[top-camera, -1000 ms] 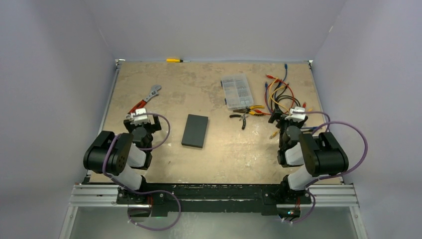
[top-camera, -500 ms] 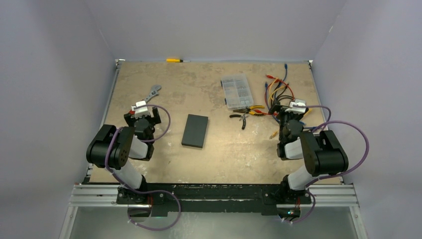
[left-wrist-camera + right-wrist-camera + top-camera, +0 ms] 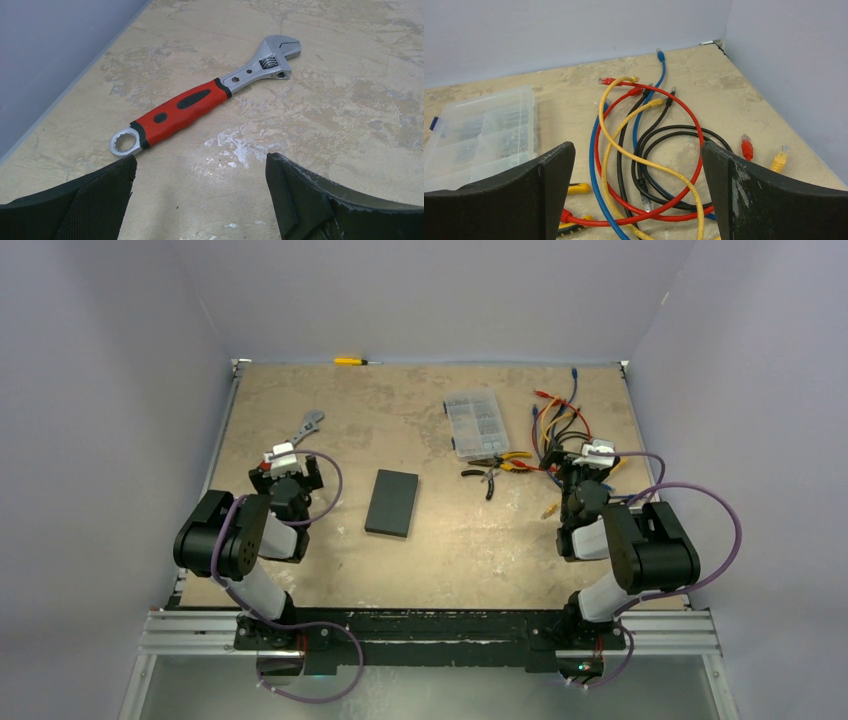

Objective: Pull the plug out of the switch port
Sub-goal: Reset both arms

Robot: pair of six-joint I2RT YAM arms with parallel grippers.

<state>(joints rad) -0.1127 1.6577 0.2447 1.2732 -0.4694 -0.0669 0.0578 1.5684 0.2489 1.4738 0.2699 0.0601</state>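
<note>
The switch [image 3: 392,503] is a flat, matte-black rectangular box lying flat on the counter [image 3: 400,410], its long sides running away from the arms at a slight tilt. It sits near the left gripper [image 3: 288,472], to its right, and well left of the right gripper [image 3: 590,468], touching neither. Its ports cannot be made out.

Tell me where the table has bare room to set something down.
Bare tabletop lies between the wrench and the organiser box, and toward the near edge, right of the switch. The far right is crowded with cables and pliers.
</note>
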